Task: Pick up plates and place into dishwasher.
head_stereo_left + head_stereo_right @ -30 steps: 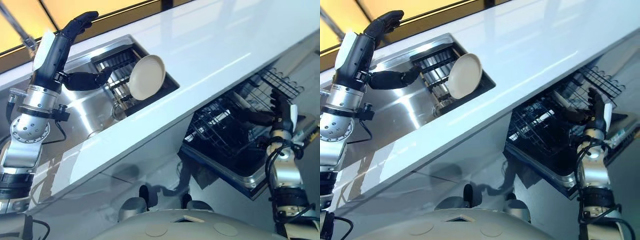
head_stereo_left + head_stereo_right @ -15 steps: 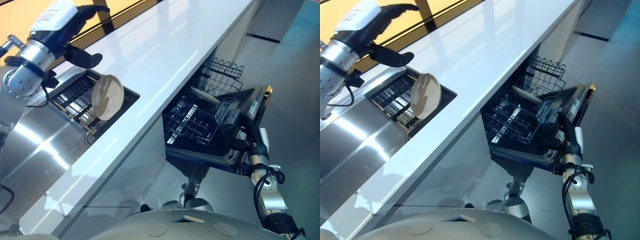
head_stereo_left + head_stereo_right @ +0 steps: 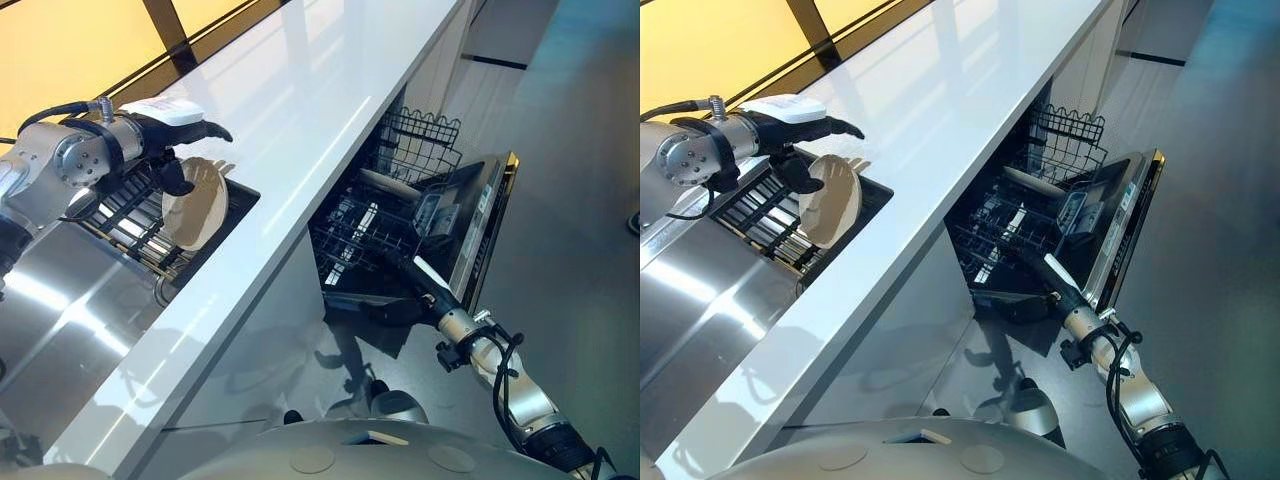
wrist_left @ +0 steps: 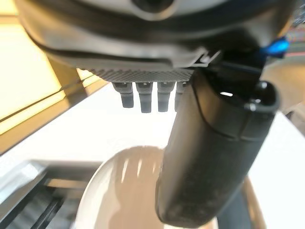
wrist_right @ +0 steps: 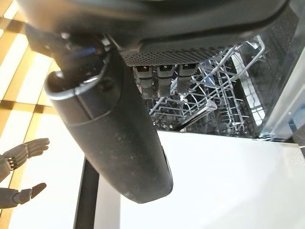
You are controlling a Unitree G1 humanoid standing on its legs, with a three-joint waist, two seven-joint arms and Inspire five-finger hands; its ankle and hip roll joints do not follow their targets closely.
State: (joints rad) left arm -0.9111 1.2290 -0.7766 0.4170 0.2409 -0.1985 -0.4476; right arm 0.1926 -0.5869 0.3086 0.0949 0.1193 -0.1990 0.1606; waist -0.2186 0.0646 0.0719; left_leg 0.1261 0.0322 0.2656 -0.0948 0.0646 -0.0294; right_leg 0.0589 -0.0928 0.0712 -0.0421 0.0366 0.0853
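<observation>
Here the plate (image 3: 194, 204), rigid, glazed and breakable, stands on edge in the rack (image 3: 130, 215); the spread left hand (image 3: 172, 140) should pinch its rim.

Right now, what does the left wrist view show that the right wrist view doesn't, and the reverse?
Left wrist: a cream plate standing on edge in the sink rack, just past the left robot hand, which is open and not gripping it. Right wrist: the open dishwasher's wire rack beyond the open right robot hand. Both: the white countertop.
</observation>
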